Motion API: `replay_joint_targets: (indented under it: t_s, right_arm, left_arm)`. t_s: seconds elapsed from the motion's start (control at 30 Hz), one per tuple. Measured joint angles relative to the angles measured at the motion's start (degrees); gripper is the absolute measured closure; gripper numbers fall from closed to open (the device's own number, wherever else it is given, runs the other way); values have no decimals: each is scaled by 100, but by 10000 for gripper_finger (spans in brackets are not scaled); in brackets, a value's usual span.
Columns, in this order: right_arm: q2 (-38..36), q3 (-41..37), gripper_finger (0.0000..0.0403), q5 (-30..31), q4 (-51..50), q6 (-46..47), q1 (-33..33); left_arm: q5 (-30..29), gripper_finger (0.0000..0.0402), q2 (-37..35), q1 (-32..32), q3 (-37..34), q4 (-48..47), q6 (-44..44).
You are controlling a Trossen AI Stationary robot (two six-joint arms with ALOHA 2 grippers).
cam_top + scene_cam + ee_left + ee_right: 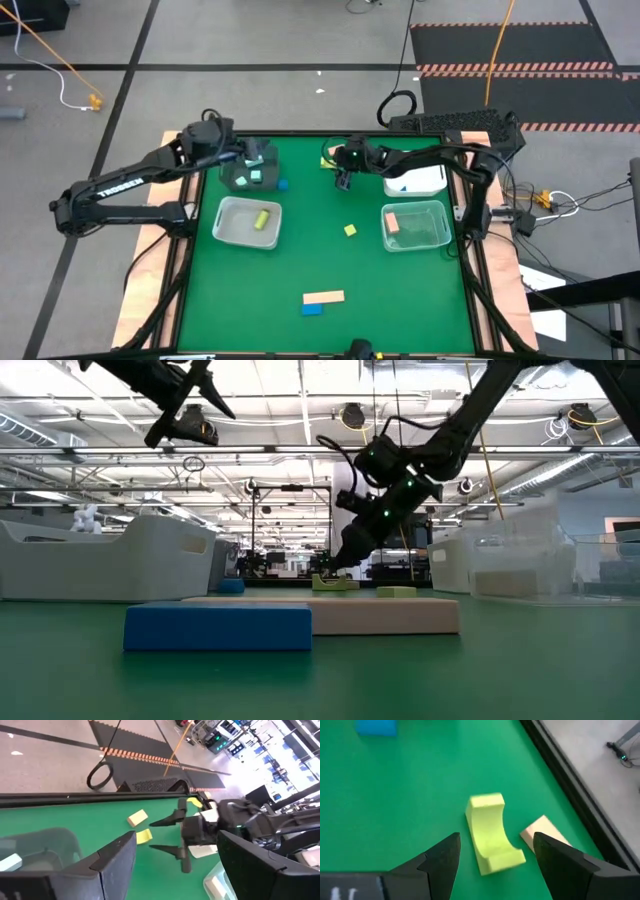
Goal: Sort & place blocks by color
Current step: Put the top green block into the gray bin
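Note:
My right gripper (496, 840) hangs open near the table's far edge, slanting down. Its fingers stand on either side of a yellow-green arched block (492, 832) on the mat without touching it. A tan block (545, 832) lies right beside that block. My left gripper (255, 157) is open and holds nothing, raised above the dark grey bin (240, 180), which has mint blocks inside. Loose on the mat lie a blue block (283, 184), a yellow block (350, 230), a tan bar (323, 296) and a blue bar (312, 309).
A clear bin (230, 232) at the left holds a yellow-green block (262, 218). A white bin (432, 183) holds a blue block. A clear bin (430, 235) at the right holds a tan-orange block (392, 222). The table's raised black rim (300, 133) runs just behind my right gripper.

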Motion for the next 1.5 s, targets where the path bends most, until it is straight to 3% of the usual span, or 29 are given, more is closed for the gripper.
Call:
replay_joint_targets:
  t_s: [0.3, 0.6, 0.93, 1.27, 1.5]
  right_arm:
    - [471, 2, 175, -288, 135, 308, -28]
    - [494, -9, 287, -468, 420, 804, 23]
    - [97, -11, 288, -738, 662, 1715, 38]
    - [-1250, -11, 288, -712, 872, 1081, 529]
    - [-1697, -7, 288, -400, 1063, 994, 921]
  left_arm:
    - [-1, 126, 3, 2, 0, 11, 136]
    - [-9, 126, 5, 9, 0, 12, 371]
    - [118, 126, 7, -2, 0, -6, 1059]
    - [155, 126, 662, -136, 0, 39, -368]
    - [199, 126, 1408, -486, -2, 1583, -544]
